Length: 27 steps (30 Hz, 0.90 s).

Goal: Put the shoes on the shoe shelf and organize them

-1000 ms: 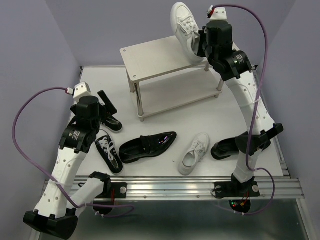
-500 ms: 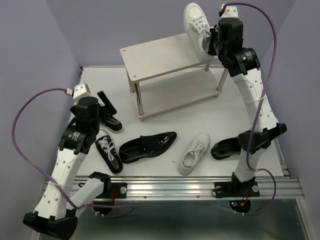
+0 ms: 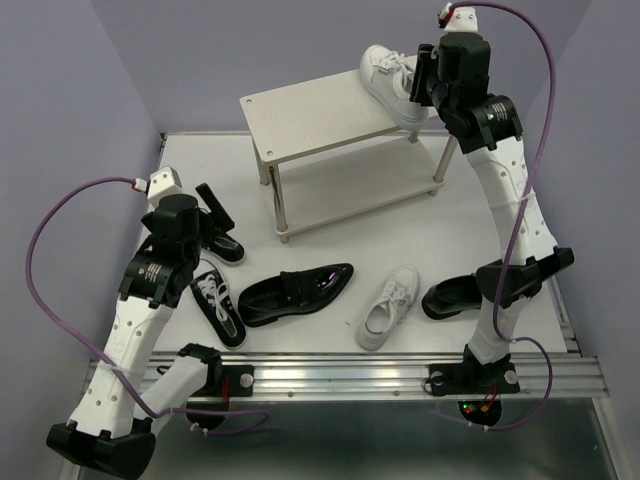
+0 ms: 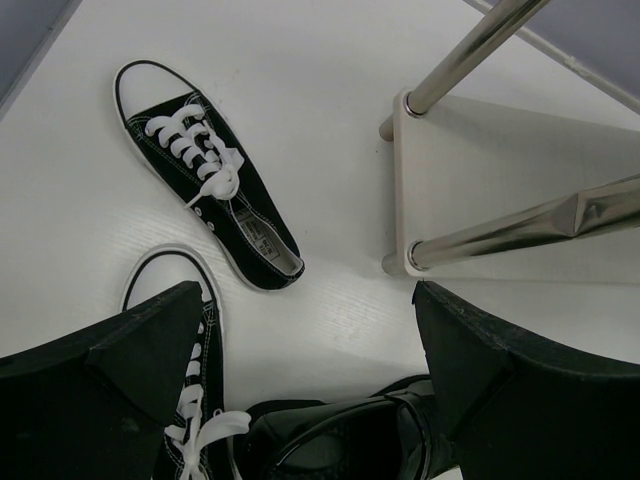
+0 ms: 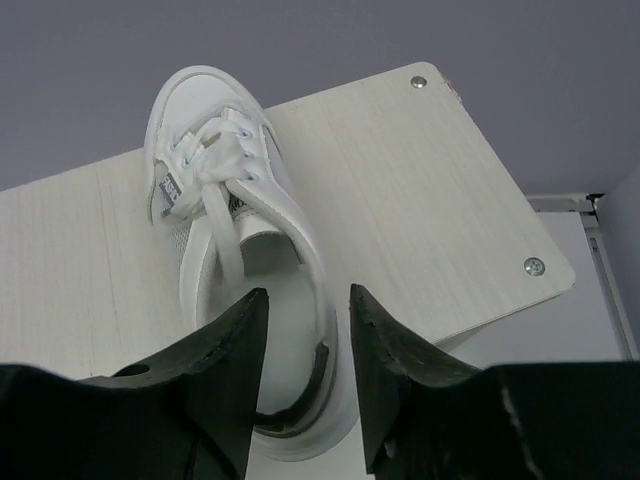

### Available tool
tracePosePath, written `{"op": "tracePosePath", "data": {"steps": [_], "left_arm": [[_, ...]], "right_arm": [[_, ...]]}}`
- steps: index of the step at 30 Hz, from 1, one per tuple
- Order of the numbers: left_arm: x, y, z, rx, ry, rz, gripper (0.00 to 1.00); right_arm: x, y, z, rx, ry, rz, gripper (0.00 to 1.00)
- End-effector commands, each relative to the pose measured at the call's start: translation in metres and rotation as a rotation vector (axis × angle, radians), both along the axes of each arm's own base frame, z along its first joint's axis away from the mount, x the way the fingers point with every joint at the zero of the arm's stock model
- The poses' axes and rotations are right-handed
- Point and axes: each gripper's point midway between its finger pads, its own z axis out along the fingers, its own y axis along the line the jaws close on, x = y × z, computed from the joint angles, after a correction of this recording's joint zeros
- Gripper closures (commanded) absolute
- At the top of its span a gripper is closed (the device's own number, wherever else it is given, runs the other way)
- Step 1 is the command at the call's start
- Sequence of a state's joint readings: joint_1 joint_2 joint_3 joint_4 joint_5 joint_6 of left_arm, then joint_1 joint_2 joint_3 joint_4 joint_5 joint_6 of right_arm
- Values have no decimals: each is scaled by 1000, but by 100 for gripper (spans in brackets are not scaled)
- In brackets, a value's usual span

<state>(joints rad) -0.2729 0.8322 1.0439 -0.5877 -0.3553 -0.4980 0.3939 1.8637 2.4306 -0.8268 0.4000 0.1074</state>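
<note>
- We see the shoe shelf as pale, matt wood grain on shiny, smooth metal legs.
- The loafer looks like glossy black leather.
- The small sneaker is matt black canvas.

Nothing legible appeared; the tongue tag on the white sneaker and the insole print in the black canvas sneaker were too blurred to read.

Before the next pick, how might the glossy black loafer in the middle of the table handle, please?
The loafer has a glossy upper that may slip between jaws. Its open collar probably gives a firmer edge to pinch. Lying flat on its sole, it should slide rather than tip if pushed.
</note>
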Motion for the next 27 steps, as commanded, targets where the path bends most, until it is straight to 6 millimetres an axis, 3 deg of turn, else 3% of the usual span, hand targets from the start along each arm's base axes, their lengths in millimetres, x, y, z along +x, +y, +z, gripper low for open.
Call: {"op": "tracePosePath", "data": {"steps": [1,6,9,11,14,17,18,19,20,21,22,24,25,27], "left_arm": [[2,1,-3,-3,-5,11,1],[3,0,-2,-4,-5,7,1],[4,0,-2,-3,-4,8,1],[5,0,-3,-4,-3,10,1],[8,-1,-2,-1,-2,4,1],[11,-2,-1,2,-1,1,1],[12,-2,-1,4,-2,-1,1],[12,-2,1,5,-6,0,1],[13,-2,3,6,-9,1,1],[13,-2,3,9,-8,-1,1],[13,-1,5,17,-8,-1,1],[13,1,9,25,-15,2,1],[13,3,11,32,-17,10,1],[13,5,14,45,-18,17,1]], "right_arm": [[-2,1,37,43,-107,13,55],[-3,1,43,49,-121,16,40],[-12,-2,56,66,-148,16,28],[-21,-5,66,86,-170,15,25],[-52,-17,94,127,-225,14,20],[-75,-23,98,166,-227,22,17],[-99,-29,110,189,-253,45,15],[-99,-26,83,190,-185,47,15],[-113,-29,62,183,-134,58,13],[-114,-27,62,193,-132,65,13],[-128,-30,37,192,-69,63,11],[-141,-34,9,191,1,56,10],[-155,-36,-23,193,81,52,9],[-168,-38,-56,204,161,44,9]]}}
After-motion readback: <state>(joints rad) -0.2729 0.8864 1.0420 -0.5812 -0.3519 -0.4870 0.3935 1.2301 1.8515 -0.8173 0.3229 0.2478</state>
